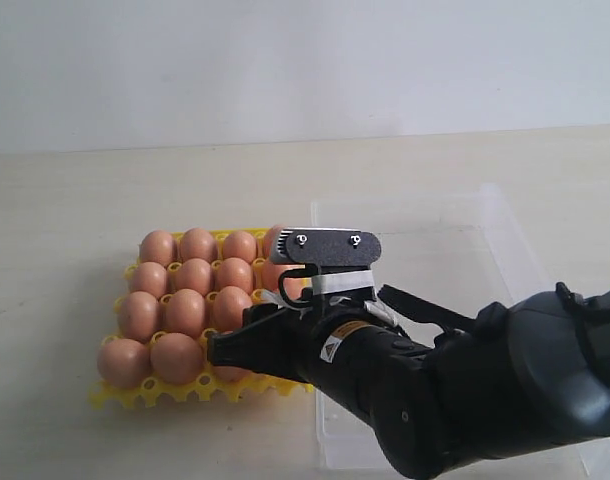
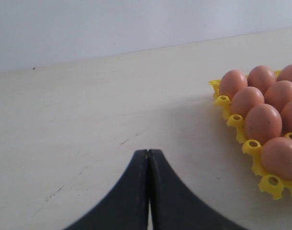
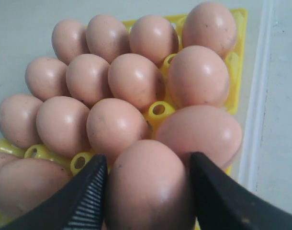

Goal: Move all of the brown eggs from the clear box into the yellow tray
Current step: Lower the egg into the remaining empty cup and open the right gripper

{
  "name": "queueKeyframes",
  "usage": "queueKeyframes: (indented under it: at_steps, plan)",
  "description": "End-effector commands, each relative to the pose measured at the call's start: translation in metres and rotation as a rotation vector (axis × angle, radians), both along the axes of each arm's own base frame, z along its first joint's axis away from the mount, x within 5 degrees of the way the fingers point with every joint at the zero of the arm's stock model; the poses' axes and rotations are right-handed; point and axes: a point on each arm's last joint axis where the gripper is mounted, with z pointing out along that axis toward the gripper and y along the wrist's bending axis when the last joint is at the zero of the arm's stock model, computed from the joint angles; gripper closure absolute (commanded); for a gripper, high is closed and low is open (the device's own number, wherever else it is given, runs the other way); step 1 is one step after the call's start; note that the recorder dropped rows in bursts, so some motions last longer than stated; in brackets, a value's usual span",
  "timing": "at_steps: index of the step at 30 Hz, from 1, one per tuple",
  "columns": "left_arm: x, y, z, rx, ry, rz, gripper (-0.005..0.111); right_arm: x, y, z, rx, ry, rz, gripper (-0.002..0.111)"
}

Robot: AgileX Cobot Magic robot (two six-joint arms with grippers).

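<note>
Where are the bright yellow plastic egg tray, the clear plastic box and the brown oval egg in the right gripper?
Bright yellow plastic egg tray (image 1: 137, 395): exterior view, front rim.
Clear plastic box (image 1: 445, 262): exterior view, bare floor.
Gripped brown oval egg (image 3: 148, 189): right wrist view, shell's middle.

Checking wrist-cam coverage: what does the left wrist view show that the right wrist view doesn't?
Left wrist only: the left tool, shut and holding nothing, well above the tabletop beside the tray. Right wrist only: the right tool with its fingers against both sides of a brown egg. Both: the yellow tray with rows of brown eggs seated in it.
</note>
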Motion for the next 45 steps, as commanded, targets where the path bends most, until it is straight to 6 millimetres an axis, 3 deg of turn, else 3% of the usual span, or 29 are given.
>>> queueKeyframes:
  at_steps: [1, 14, 19, 22, 24, 29, 35, 45]
  plan:
    - [0.0004, -0.0004, 0.0023, -0.008, -0.013, -0.003, 0.107, 0.0009, -0.0023, 0.0024, -0.007, -0.019, -0.003, 0.108]
    - [0.0004, -0.0004, 0.0023, -0.008, -0.013, -0.003, 0.107, 0.0023, -0.0023, 0.0043, -0.015, -0.053, 0.004, 0.106]
    - [0.0004, -0.0004, 0.0023, -0.008, -0.013, -0.003, 0.107, 0.0031, -0.0024, 0.0053, -0.01, -0.066, -0.001, 0.086]
    - [0.0004, -0.0004, 0.0023, -0.008, -0.013, -0.003, 0.107, 0.0037, -0.0024, 0.0061, -0.007, -0.075, -0.004, 0.065]
    - [0.0004, -0.0004, 0.0023, -0.008, -0.013, -0.003, 0.107, 0.0044, -0.0025, 0.0071, -0.003, -0.087, -0.008, 0.063]
    - [0.0004, -0.0004, 0.0023, -0.008, -0.013, -0.003, 0.107, 0.0048, -0.0023, 0.0058, -0.006, -0.094, -0.007, 0.062]
    - [0.0004, -0.0004, 0.0023, -0.008, -0.013, -0.003, 0.107, 0.0044, -0.0017, 0.0057, -0.001, -0.089, -0.002, 0.054]
    - [0.0004, -0.0004, 0.0023, -0.008, -0.013, -0.003, 0.107, 0.0047, -0.0015, 0.0086, 0.017, -0.095, -0.007, 0.054]
